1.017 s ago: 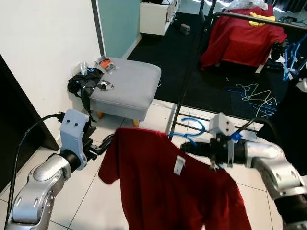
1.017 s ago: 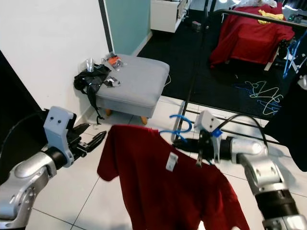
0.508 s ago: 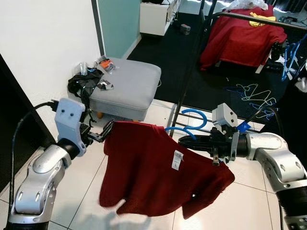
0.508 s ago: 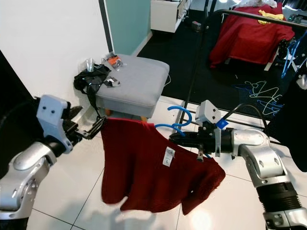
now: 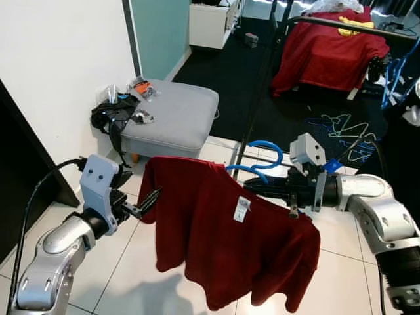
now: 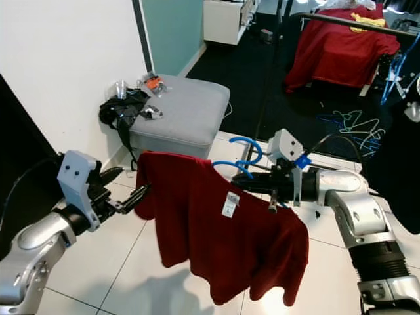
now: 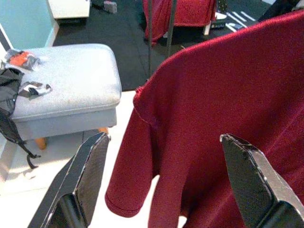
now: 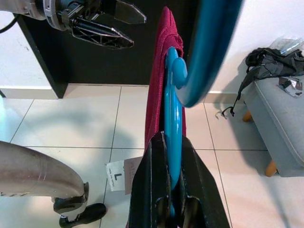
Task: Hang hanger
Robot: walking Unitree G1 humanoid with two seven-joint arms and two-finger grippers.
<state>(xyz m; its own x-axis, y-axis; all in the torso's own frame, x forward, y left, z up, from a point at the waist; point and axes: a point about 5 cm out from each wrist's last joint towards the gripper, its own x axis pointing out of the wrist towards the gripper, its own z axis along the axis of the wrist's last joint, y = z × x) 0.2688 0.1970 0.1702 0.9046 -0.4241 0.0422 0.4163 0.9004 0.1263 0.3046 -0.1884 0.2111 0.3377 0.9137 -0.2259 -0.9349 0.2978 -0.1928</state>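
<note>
Left eye view: right gripper (image 5: pixel 259 189) clamped on the blue hanger (image 5: pixel 257 167), held out over white tiled floor (image 5: pixel 125 275), hook curling upward; red shirt (image 5: pixel 223 230) draped on the hanger, white size tag showing near the collar. Left gripper (image 5: pixel 147 201) spread wide, just beside the shirt's left sleeve, not gripping it. Grey footstool (image 5: pixel 174 118) beyond by the wall, black bag (image 5: pixel 108 118) slumped against its side. Dark clothes rail (image 5: pixel 354 25) further back with another red cloth draped over furniture behind it. Left wrist view: black fingers (image 7: pixel 88 166) wide apart, red cloth hanging between and beyond them, footstool behind. Right wrist view: fingers (image 8: pixel 156 190) closed tight around the hanger's blue bar, shirt edge-on behind it, left gripper visible across the floor.
</note>
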